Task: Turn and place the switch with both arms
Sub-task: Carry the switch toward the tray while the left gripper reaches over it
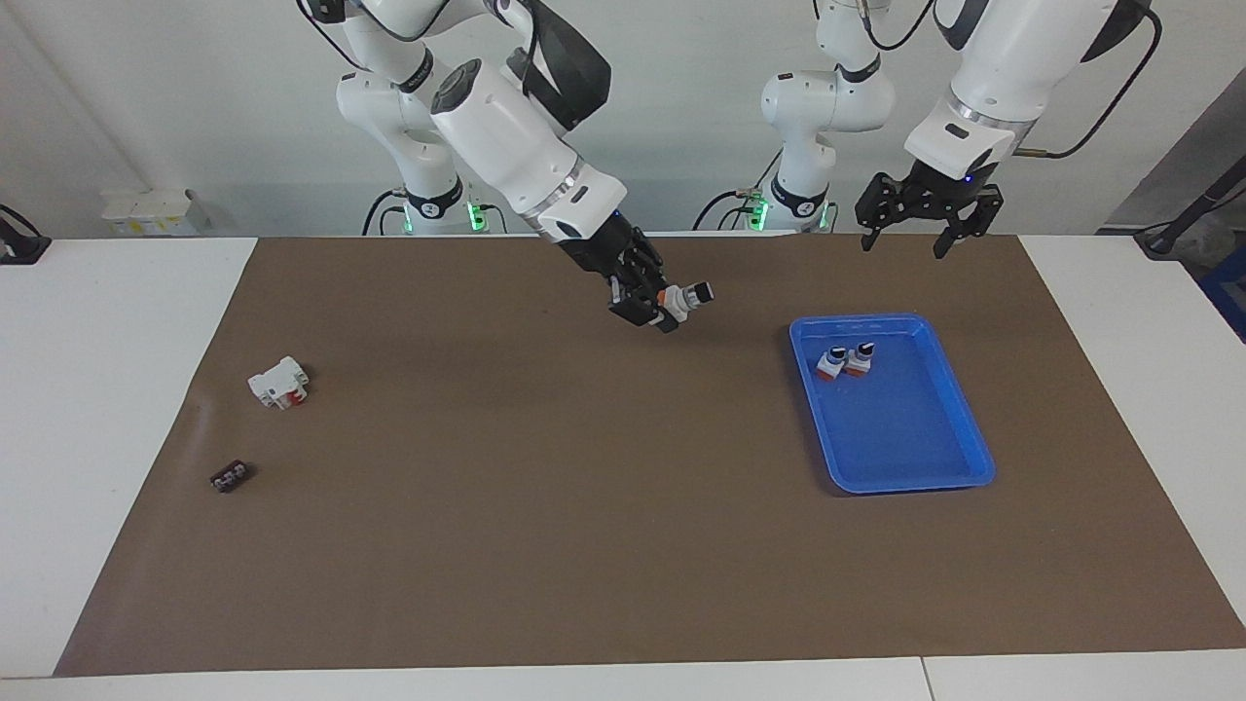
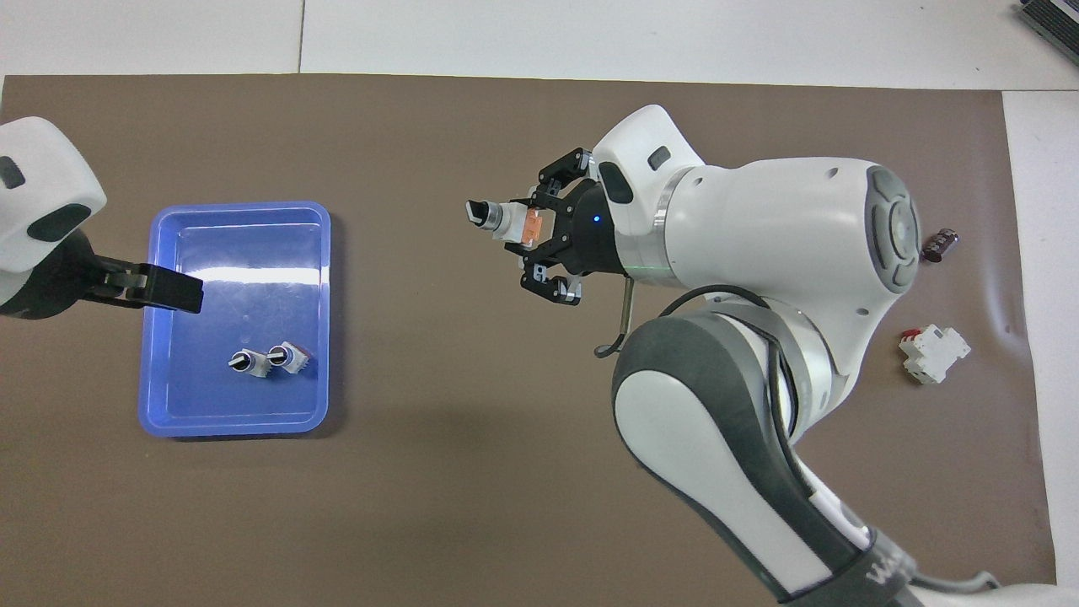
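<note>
My right gripper [image 1: 654, 307] is shut on the switch [image 1: 686, 297] by its orange end block and holds it in the air over the middle of the brown mat. The black knob points toward the left arm's end of the table. In the overhead view the right gripper [image 2: 539, 228] and the switch [image 2: 497, 217] show the same grip. My left gripper [image 1: 905, 239] is open and empty, raised over the outer edge of the blue tray [image 1: 964, 428]. In the overhead view the left gripper [image 2: 169, 291] hangs over the tray's rim [image 2: 324, 320].
Two more switches [image 1: 845, 361] lie side by side in the tray; they also show in the overhead view [image 2: 268, 360]. A white-and-red block [image 1: 279, 382] and a small black piece [image 1: 230, 476] lie on the mat toward the right arm's end.
</note>
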Available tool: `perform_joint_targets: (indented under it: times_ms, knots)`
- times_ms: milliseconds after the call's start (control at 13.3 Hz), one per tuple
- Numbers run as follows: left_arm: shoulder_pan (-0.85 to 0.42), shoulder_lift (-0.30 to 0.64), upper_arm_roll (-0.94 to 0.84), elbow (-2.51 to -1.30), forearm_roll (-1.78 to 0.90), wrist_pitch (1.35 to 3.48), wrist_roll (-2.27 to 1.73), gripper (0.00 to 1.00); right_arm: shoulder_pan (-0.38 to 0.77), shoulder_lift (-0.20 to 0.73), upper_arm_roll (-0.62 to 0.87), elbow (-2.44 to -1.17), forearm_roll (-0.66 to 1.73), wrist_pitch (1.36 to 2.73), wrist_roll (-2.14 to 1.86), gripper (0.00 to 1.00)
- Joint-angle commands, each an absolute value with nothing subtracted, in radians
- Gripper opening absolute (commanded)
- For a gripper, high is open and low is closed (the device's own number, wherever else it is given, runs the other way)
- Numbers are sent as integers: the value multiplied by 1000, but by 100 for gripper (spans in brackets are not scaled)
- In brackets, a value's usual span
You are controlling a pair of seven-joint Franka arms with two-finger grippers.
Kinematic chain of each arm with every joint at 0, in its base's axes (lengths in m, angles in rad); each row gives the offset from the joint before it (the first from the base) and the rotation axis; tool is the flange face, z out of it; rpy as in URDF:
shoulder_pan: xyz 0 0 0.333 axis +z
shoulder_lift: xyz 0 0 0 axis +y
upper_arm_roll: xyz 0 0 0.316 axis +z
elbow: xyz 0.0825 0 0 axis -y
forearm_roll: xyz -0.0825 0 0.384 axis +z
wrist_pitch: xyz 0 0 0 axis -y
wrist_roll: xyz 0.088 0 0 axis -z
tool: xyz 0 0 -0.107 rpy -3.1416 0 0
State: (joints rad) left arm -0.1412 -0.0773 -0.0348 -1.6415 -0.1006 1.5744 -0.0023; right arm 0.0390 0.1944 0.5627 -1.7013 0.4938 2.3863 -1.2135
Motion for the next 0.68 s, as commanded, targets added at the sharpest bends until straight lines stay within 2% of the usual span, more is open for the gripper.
perform_joint_targets:
  times_ms: [0,602]
  knots:
    - [-123,-97,-9,-1648,-242,1585,-21,100,73,176,561,-1712,518,2364,-1193,0]
    - [-101,-58,-11,-1575,-535,1585,-349,100,127,176,563,-1710,517,2385,-1167,0]
